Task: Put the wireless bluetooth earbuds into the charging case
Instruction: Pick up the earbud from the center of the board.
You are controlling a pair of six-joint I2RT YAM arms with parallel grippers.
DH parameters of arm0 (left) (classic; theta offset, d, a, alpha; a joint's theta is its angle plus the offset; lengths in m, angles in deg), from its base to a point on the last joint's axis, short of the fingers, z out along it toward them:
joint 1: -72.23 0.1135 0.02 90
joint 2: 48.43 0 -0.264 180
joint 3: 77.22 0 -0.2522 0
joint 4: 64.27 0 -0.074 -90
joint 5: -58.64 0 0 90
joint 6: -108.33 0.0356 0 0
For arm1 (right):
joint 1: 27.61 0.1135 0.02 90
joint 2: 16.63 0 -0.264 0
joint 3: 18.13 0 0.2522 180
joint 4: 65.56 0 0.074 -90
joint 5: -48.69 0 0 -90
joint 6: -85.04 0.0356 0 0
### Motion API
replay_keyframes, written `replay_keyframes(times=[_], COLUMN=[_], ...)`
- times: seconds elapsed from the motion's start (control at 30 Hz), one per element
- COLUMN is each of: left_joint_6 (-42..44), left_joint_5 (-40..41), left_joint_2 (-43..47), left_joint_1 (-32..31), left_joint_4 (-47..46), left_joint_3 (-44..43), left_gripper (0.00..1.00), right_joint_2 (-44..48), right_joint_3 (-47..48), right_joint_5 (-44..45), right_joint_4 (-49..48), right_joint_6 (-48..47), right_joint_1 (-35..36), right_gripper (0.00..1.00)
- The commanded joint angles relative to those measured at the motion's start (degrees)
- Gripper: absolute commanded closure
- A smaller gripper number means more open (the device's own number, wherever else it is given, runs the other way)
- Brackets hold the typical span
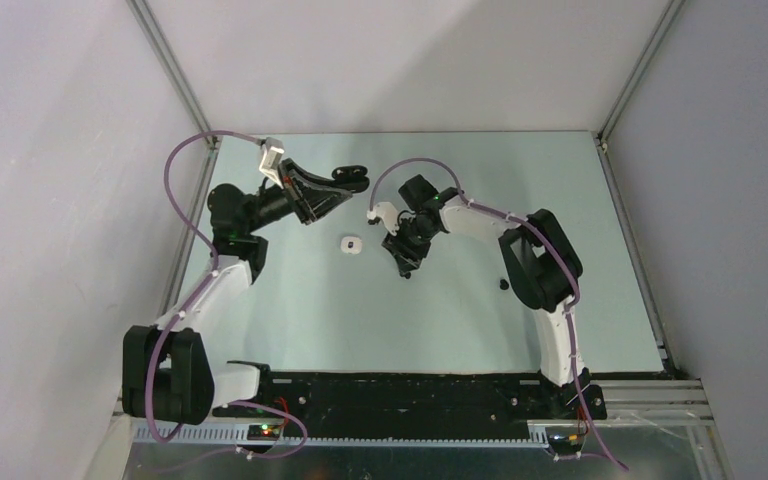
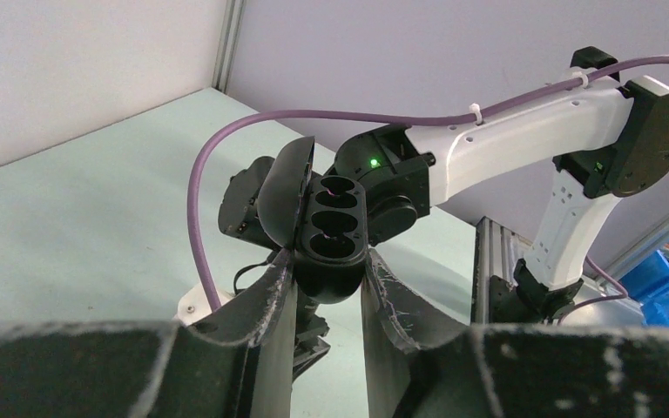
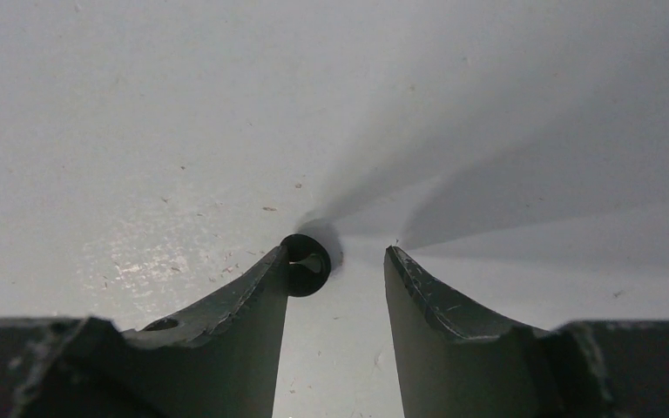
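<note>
Left claw (image 2: 327,261) pinches case (image 2: 335,222); right claw (image 3: 338,252) gapes, finger (image 3: 257,283) touching earbud (image 3: 307,266).

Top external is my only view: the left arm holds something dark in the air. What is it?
Observer: A black charging case, lid open, clamped in the left pincer.
Operator: Anything seated in it?
Observer: No; both sockets look empty in the left wrist view.
Operator: And the other arm?
Observer: The right pincer is open, down at the table, with a black earbud against one fingertip, not gripped.
</note>
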Motion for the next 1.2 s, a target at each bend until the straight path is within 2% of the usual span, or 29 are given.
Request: replay_keyframes(times=[0.0,0.33,0.57,0.93,1.17], left_joint_6=[1.6,2.2,2.1,1.9,1.6], left_joint_5=[1.1,1.6,1.7,1.6,1.8], left_joint_2=[2.0,2.1,2.2,1.8,1.5], left_joint_1=[0.7,0.9,1.0,1.0,1.1], left_joint_4=[-0.7,-0.3,0.0,0.2,0.2], left_joint_3=[0.3,1.0,1.0,0.7,0.6], left_gripper=[1.0,1.0,1.0,1.0,1.0], right_joint_2=[-0.5,0.0,2.8,2.1,2.2], right_joint_3=[-0.5,-1.4,0.3,0.8,3.6], right_joint_5=[0.7,1.7,-3.3,0.3,-5.3], right_joint_4=[0.9,0.5,1.4,0.6,1.9], right_joint_6=[-0.7,0.7,2.1,2.5,3.7], right_joint_1=[0.7,1.1,-0.3,-0.7,-1.8], right_gripper=[0.52,0.53,0.5,0.51,0.5])
